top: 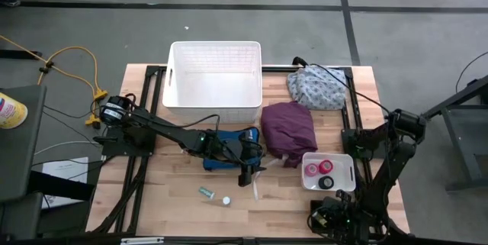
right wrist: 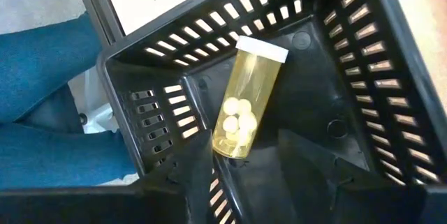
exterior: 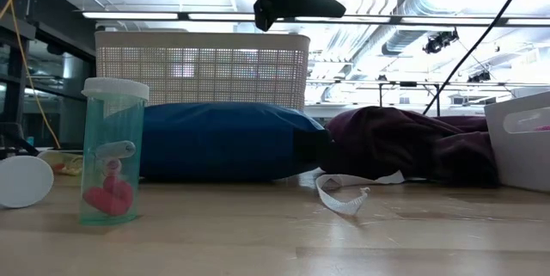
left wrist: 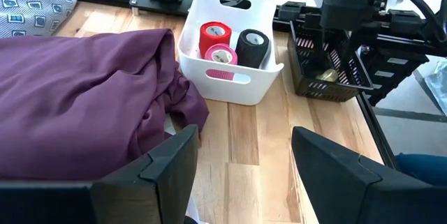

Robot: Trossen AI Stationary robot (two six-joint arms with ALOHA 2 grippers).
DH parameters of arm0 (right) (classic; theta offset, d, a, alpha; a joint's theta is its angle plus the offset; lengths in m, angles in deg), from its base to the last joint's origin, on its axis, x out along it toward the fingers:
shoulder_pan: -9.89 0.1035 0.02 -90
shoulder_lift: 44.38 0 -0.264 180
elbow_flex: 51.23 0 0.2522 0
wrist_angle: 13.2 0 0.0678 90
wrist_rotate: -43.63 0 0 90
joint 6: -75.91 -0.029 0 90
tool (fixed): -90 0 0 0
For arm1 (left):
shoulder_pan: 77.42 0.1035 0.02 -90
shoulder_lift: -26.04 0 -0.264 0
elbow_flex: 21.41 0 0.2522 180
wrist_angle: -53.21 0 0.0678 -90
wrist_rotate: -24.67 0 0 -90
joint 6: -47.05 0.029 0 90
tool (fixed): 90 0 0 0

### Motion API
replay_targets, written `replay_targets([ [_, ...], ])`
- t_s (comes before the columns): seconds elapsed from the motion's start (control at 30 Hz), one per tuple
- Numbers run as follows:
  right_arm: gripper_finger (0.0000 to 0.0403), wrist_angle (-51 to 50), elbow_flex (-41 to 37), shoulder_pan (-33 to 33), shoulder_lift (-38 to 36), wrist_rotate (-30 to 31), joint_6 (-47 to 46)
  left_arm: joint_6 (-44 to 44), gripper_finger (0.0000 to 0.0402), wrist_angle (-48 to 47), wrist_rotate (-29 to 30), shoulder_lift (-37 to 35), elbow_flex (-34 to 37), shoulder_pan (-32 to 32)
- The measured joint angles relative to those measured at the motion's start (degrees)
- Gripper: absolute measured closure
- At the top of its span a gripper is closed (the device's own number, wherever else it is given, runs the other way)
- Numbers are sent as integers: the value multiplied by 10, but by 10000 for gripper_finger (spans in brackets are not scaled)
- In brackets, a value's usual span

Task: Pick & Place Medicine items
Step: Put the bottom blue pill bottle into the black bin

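Your left gripper (top: 249, 175) hangs above the table's middle, past the blue pouch (top: 229, 149), its jaws wide apart and holding nothing; in the left wrist view both fingers (left wrist: 157, 172) frame bare wood. Note that in the low view this gripper (exterior: 288, 1) sits high above the tabletop.

Your right gripper (top: 335, 213) is at the table's near right corner, down over a black basket (right wrist: 328, 98). Its fingers (right wrist: 192, 182) are spread, with nothing between them. A yellowish pill bottle (right wrist: 248, 98) with a white cap lies on its side in that basket, just ahead of the fingertips and untouched.

The small white bin (top: 329, 172) stands between the two grippers. It holds three bandage rolls side by side: red (left wrist: 215, 37), pink (left wrist: 222, 58) and black (left wrist: 252, 46).

On the near left of the table, a greenish vial (top: 207, 191) stands upright in the low view (exterior: 113, 151), capped, with red pieces inside. A second vial (top: 226, 201) lies on its side just beside it.

The purple bundle (top: 288, 128) lies just beside the small bin, the patterned bundle (top: 316, 88) behind it. The large white basket (top: 215, 82) stands at the far edge. A loop of white strap (exterior: 342, 197) lies on the wood near the purple bundle.
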Motion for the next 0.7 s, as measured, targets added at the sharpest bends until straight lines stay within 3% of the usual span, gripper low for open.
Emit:
replay_targets([
  [0.17,254,-1,0,0,-11,0,27,0,176,0,0,0,0,0],
  [0.37,263,-26,0,-21,-75,0,75,0,176,0,0,0,0,0],
  [0.7,261,-46,0,-81,-173,33,237,0,176,0,0,0,0,0],
])
